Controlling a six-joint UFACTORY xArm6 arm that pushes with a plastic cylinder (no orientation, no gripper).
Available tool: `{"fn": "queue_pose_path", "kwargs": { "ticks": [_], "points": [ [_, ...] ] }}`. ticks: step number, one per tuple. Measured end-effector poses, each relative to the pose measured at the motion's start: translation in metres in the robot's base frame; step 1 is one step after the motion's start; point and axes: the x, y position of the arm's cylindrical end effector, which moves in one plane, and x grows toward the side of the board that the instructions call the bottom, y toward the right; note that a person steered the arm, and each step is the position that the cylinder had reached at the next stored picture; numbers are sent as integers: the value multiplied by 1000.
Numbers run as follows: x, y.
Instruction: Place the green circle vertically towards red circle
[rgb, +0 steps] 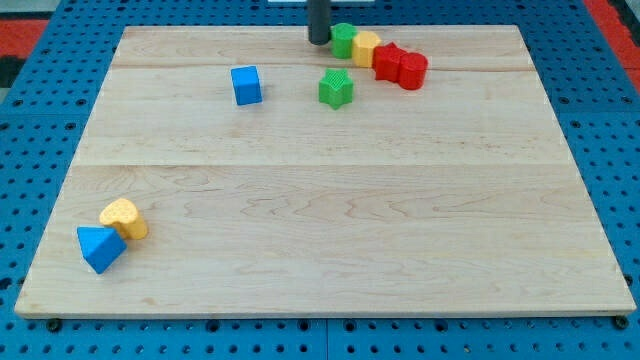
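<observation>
The green circle (343, 40) sits near the view's top, at the left end of a touching row of blocks. To its right come a yellow block (366, 47), a red star-like block (389, 61) and the red circle (412, 71). My tip (319, 40) is at the board's top edge, just left of the green circle and touching or nearly touching it.
A green star (336, 89) lies just below the row. A blue cube (246, 85) is left of it. A yellow heart (125, 218) and a blue triangle (100, 248) touch at the view's bottom left. The wooden board (330, 230) is bordered by blue pegboard.
</observation>
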Motion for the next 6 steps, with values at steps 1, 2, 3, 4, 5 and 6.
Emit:
{"fn": "queue_pose_path", "kwargs": {
  "ticks": [1, 2, 3, 4, 5, 6],
  "points": [
    [0, 28],
    [5, 50],
    [15, 10],
    [-13, -18],
    [-28, -17],
    [-30, -14]
  ]
}}
